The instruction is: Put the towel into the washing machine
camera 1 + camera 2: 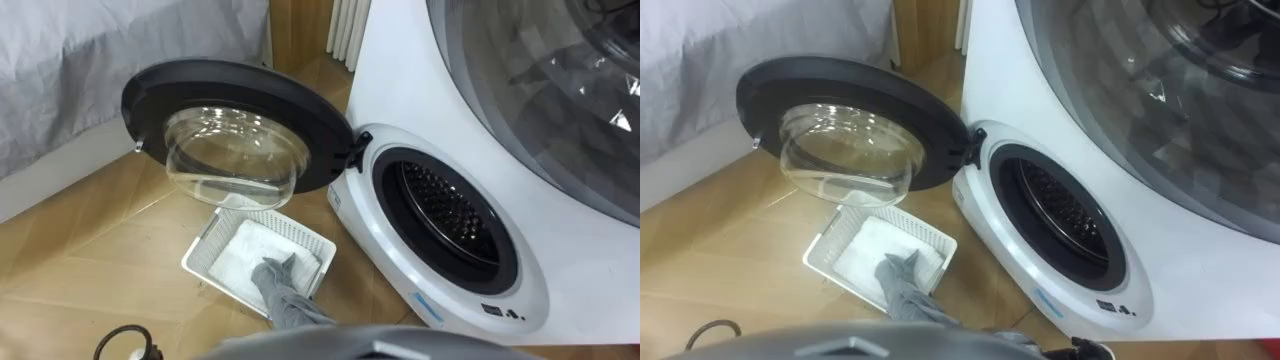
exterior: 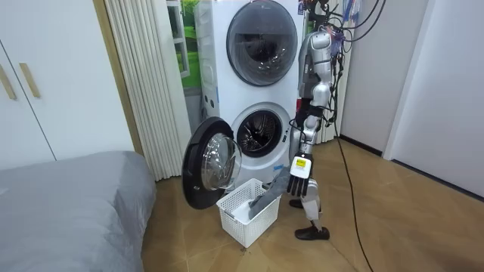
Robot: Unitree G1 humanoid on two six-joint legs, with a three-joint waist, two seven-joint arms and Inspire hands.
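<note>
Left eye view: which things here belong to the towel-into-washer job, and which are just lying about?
For the job:
grey towel, hanging over the rim of the white basket
washing machine, its door open
drum

Just lying about:
upper machine
bed
cupboard

My grey towel trails from the white basket over its rim towards me; the washing machine beside it stands open.
</note>
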